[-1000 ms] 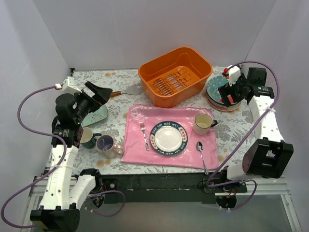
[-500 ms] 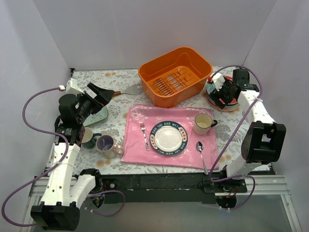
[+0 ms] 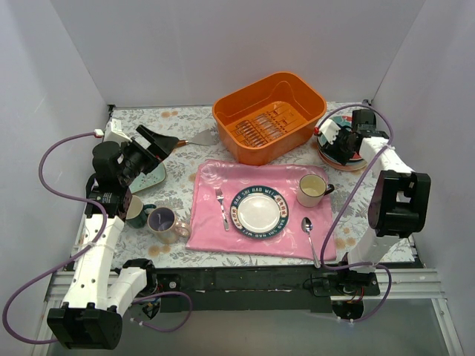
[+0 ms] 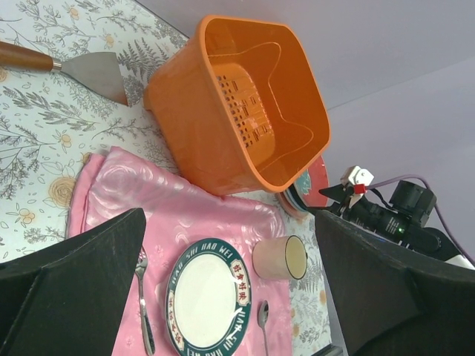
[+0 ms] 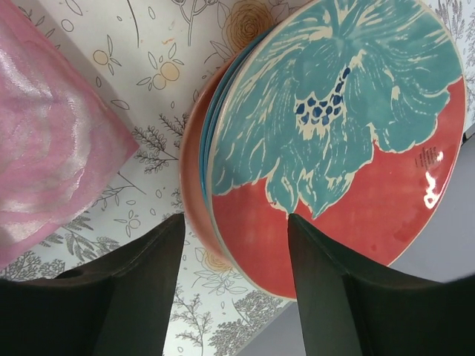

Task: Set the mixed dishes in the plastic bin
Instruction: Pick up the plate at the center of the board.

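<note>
Bright even light; soft shadows; small glare spot on teal floral plate (image 5: 341, 133).

The left arm (image 3: 100, 245) stands bent at the near left, and the left gripper (image 3: 152, 141) is held high, pointing right with its fingers (image 4: 67, 282) spread wide. The right arm (image 3: 397, 193) reaches to the far right, where the right gripper (image 3: 335, 142) sits low, jaws partly apart.

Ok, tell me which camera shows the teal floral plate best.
The right wrist view: the teal floral plate fills about the right half of the frame, flower pattern clear, rim straddled by the right gripper. The top external view shows only slivers of the stack beside that gripper; the left wrist view shows just its edge behind the orange bin.
</note>
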{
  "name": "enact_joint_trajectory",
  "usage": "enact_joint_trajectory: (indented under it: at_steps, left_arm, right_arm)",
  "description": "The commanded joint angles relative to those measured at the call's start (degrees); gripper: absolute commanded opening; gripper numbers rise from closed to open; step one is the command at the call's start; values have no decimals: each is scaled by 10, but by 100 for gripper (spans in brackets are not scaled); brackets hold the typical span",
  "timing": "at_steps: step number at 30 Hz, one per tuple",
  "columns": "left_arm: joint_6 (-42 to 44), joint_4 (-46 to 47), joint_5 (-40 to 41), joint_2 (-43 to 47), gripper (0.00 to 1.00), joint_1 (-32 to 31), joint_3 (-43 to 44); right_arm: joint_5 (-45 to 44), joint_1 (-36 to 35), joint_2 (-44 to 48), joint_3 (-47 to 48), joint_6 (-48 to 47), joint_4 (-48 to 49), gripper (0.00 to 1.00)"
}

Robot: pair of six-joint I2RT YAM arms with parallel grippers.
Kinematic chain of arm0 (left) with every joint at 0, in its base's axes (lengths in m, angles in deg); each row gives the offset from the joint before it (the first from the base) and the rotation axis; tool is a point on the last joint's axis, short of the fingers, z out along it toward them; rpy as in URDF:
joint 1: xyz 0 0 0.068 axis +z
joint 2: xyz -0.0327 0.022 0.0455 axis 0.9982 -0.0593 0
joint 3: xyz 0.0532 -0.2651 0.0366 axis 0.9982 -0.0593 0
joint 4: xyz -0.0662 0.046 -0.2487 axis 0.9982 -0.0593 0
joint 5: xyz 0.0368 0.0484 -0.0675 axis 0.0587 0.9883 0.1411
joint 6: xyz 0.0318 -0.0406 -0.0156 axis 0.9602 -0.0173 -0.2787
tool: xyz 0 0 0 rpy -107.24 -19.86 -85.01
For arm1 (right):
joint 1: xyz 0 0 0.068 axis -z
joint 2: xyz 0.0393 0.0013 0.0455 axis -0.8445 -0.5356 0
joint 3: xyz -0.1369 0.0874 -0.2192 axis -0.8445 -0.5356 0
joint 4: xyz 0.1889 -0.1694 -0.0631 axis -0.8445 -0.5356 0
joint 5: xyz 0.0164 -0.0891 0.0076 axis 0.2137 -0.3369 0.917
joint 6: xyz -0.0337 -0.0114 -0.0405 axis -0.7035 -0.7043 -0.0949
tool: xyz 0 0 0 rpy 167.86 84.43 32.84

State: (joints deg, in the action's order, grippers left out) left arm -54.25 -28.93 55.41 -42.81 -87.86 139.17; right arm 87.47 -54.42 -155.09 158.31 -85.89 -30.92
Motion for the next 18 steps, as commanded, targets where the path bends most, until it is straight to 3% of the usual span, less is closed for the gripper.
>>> enact_joint_trajectory:
  at_steps: [1,13,18]
  left_arm:
    - [-3,6,-6,12,98,-1,-6]
    - [-8,6,-6,13,98,-1,-9]
    - [-9,5,-6,10,98,-1,-8]
  right_arm:
    - [-2,0,-11,-5,-30,38,64]
    - [-17,0,-47,-5,-49,57,49]
    - [-19,0,-62,1,-48,56,33]
